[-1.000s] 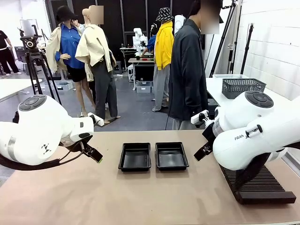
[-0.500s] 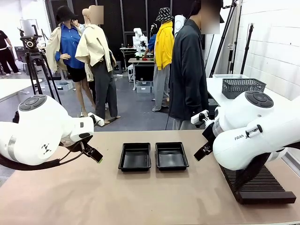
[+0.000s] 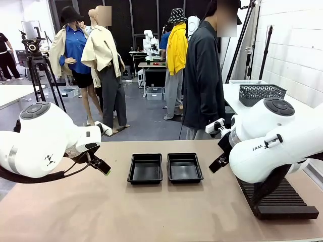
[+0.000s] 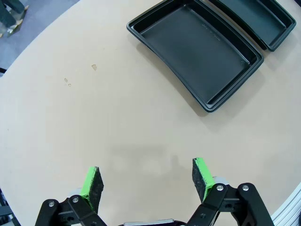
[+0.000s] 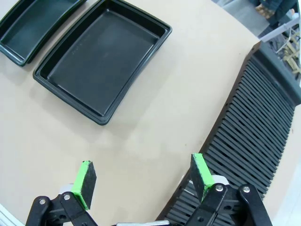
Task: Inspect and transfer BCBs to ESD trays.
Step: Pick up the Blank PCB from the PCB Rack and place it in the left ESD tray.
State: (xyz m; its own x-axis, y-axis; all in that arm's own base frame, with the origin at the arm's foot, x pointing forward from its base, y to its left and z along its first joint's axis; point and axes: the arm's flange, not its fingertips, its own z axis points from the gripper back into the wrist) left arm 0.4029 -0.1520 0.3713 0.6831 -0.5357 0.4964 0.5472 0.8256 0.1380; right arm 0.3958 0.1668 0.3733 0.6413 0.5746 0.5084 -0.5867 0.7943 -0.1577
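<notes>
Two black ESD trays lie side by side mid-table, the left tray [image 3: 145,168] and the right tray [image 3: 184,167], both with bare floors. The BCBs are out of view. In the left wrist view my left gripper [image 4: 146,181] hangs open over bare tabletop, with the left tray [image 4: 197,52] beyond it and the other tray's [image 4: 263,19] corner behind. My right gripper [image 5: 143,182] is open too, hovering between the right tray [image 5: 103,61] and the ribbed rack [image 5: 256,127]. Both arms sit drawn back at the table's sides, the left gripper's tip [image 3: 103,169] and the right gripper's tip [image 3: 216,164] near the trays.
A long black ribbed slotted rack [image 3: 277,199] lies at the table's right side under my right arm. A person in a dark jacket [image 3: 202,75] stands at the far edge. A grey mesh basket [image 3: 261,93] sits on a side table behind.
</notes>
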